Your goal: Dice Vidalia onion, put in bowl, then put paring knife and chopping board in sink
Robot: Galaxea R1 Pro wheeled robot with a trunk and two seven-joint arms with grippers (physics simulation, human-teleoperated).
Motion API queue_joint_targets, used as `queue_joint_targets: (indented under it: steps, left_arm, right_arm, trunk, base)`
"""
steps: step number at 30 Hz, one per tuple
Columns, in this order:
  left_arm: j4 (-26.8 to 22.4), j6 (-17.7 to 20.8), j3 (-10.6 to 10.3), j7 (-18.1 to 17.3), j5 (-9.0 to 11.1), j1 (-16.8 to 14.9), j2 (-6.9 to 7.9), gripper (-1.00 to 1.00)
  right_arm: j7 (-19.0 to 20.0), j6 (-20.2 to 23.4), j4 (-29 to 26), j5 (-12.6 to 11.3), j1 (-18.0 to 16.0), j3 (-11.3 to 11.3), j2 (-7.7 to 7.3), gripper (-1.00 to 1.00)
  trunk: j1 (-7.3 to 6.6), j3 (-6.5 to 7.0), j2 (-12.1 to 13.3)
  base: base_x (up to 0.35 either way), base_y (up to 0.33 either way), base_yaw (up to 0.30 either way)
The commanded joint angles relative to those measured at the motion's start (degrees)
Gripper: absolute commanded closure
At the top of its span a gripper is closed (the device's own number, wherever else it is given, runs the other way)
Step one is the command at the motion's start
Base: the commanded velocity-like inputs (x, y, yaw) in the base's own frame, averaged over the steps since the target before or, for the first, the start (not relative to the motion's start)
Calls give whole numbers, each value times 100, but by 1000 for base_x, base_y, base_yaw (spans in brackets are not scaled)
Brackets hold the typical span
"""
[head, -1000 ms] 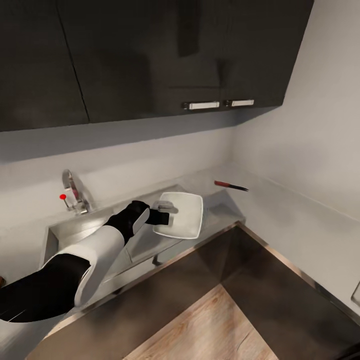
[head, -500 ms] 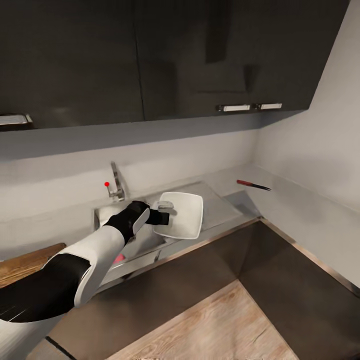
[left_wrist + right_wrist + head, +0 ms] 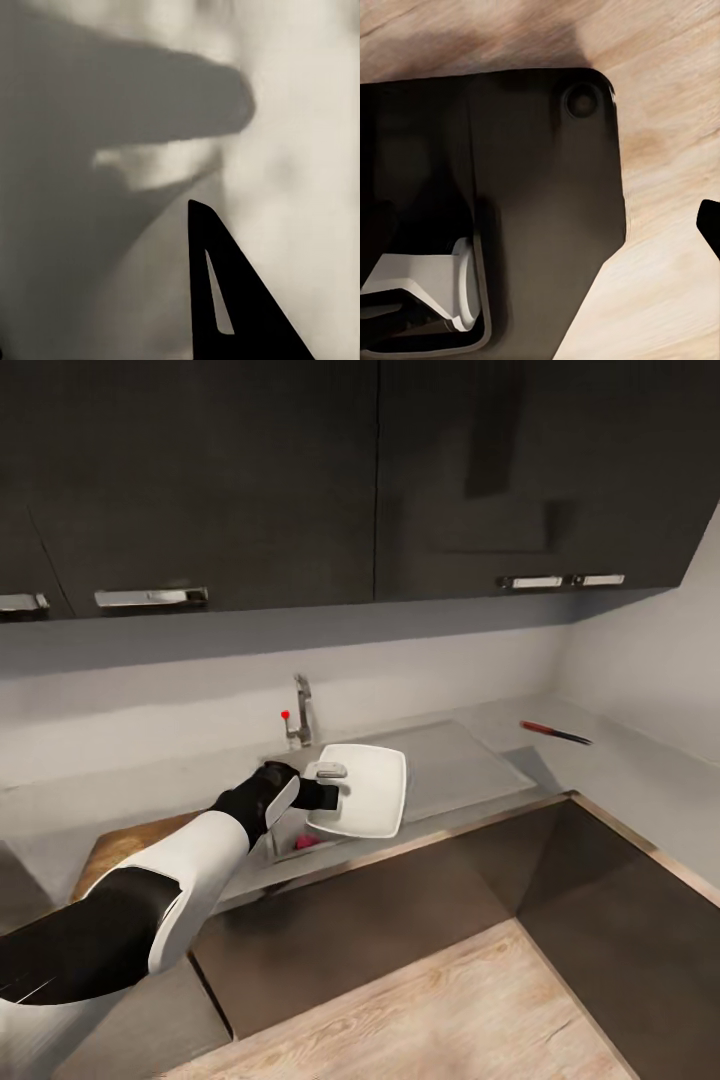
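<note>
From the head view, the left gripper (image 3: 325,792) is closed on the left edge of the white bowl (image 3: 365,790) and holds it up in the air over the sink (image 3: 450,770). The bowl is shallow and square-ish with soft round corners, and it looks smooth and shiny. A bit of something pink (image 3: 305,843) peeks out low in the sink under the bowl. The tap (image 3: 299,712) with its red knob stands behind the sink. The brown wooden chopping board (image 3: 125,845) lies on the grey countertop (image 3: 640,760), partly hidden by the arm. The paring knife (image 3: 555,733) lies far off near the corner, thin and dark with a red handle. The left wrist view is very close: just pale, blurry bowl (image 3: 285,150), and one dark pointed fingertip (image 3: 225,300). The right wrist view looks down at light wood floor (image 3: 675,210) and a dark robot part (image 3: 510,195); I cannot tell if the right hand is open or closed.
</note>
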Motion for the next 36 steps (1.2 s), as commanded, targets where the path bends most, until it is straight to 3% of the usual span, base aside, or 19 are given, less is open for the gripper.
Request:
queue_joint_targets:
  steps: [1, 13, 36]
  left_arm:
    - [-7, 22, -45, 14, 60, -5, 5, 100]
    - [-12, 30, -43, 14, 60, -5, 11, 100]
    - [-20, 32, -43, 14, 60, -5, 21, 100]
  right_arm:
    - [-14, -6, -12, 60, 2, -33, 7, -100]
    - [-7, -6, -12, 60, 2, -34, 7, -100]
    - [-11, -6, -12, 60, 2, -34, 7, -100]
  trunk:
    - [2, -4, -12]
    - [2, 82, -12]
    - [2, 248, -12]
  base:
    - [-213, 246, 211]
    - [-142, 271, 211]
    - [-4, 302, 211]
